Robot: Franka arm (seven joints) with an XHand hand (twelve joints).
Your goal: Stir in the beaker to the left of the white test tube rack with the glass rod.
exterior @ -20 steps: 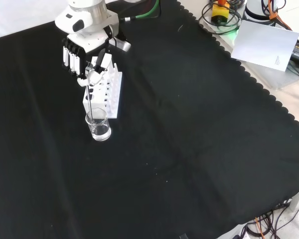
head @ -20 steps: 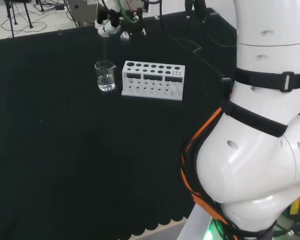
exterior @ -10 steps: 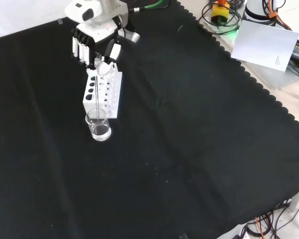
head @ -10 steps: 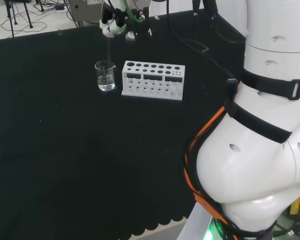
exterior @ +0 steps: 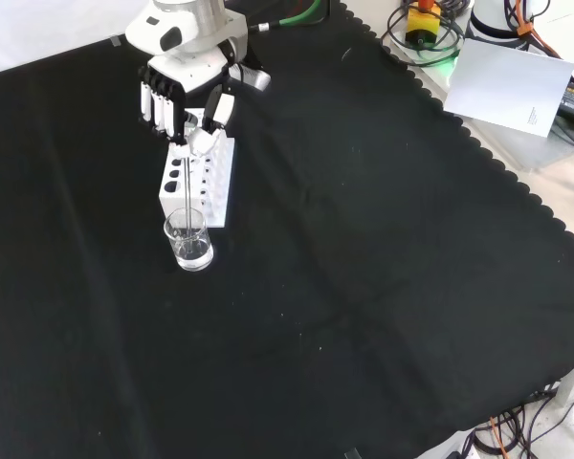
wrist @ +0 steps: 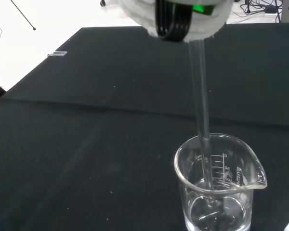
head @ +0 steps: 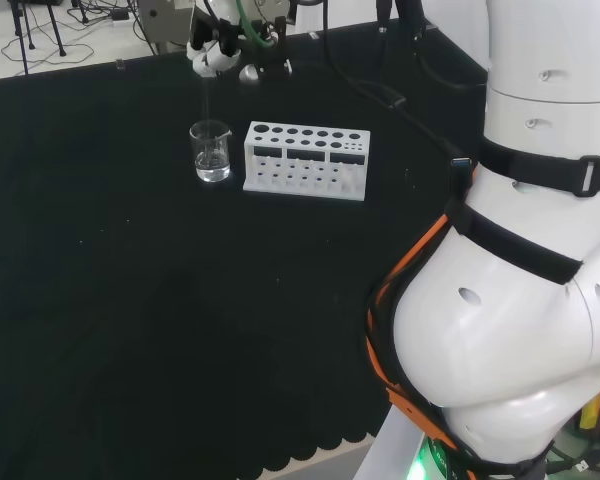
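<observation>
Left of the white test tube rack (head: 306, 160) in the head view sits the beaker (head: 211, 152), a little clear liquid inside. Above it, the hand (exterior: 184, 84) pinches the glass rod (wrist: 202, 120) in curled fingers; the rod's lower end reaches into the beaker, its tip hard to make out.

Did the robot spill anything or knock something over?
No, nothing looks wrong. The beaker stands upright beside the white test tube rack, the cloth around it looks dry, and the robot hand holds the glass rod down inside it.
</observation>
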